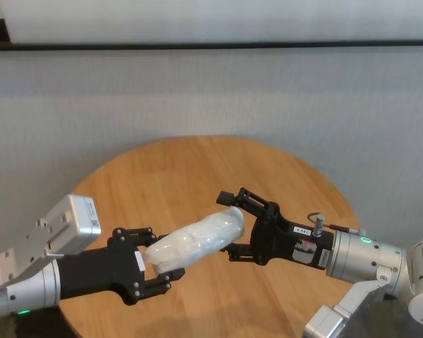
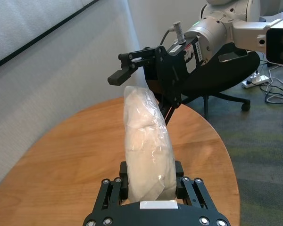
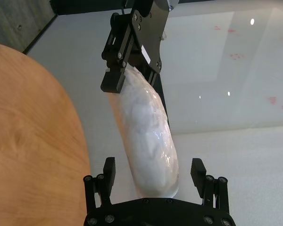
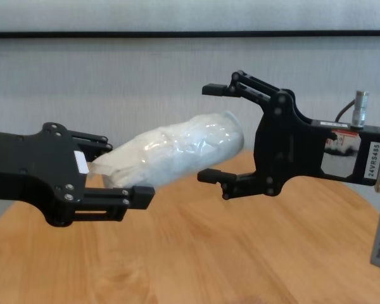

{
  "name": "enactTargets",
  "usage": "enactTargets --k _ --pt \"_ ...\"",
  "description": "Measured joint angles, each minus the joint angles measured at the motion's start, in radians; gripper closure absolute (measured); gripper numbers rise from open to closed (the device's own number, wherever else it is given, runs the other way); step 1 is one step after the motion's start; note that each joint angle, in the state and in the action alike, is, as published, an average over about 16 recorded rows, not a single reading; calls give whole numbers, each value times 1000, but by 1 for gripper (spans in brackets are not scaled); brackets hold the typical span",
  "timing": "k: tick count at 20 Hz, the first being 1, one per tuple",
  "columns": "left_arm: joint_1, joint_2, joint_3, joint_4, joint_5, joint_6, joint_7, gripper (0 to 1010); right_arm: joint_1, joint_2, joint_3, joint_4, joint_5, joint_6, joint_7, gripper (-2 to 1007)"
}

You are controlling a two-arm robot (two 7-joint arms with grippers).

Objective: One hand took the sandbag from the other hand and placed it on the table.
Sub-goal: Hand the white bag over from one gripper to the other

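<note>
The sandbag (image 1: 197, 239), white in crinkly clear plastic, hangs in the air above the round wooden table (image 1: 197, 162). My left gripper (image 1: 155, 257), the matte-black one with the white sticker, is shut on the bag's near end, which also shows in the left wrist view (image 2: 148, 141). My right gripper (image 1: 229, 227), the claw with the "24VRS485" plate, is open. Its fingers straddle the bag's far end, one above and one below in the chest view (image 4: 209, 133). The right wrist view shows gaps on both sides of the bag (image 3: 148, 132).
The grey carpeted floor shows beside the table's rim. In the left wrist view a black office chair (image 2: 217, 80) and cables (image 2: 269, 84) are on the floor behind my right arm.
</note>
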Motion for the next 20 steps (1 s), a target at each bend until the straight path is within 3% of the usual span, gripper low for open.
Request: enactTargets --k 7,20 --pt "0 0 0 0 0 0 0 441 9 0 -14 7 1 7 -9 -2" --pt "0 0 0 0 0 0 0 441 15 0 -27 5 41 26 6 -2"
